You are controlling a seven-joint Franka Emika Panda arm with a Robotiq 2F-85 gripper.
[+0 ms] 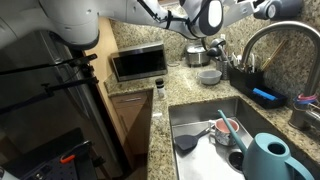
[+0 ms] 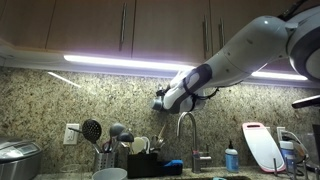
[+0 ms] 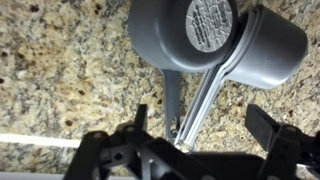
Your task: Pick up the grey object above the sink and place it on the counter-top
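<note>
Wrist view: fingers (image 3: 263, 123) spread wide, gripping nothing.
Just beyond them the grey object (image 3: 215, 35) sits against the granite wall (image 3: 60, 70), handles pointing back between them.

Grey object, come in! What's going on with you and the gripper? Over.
Gripper open, fingers wide, poised in front of the grey object. Grey object up against the granite wall, not held. Its handles between them in the wrist view. Over.
</note>
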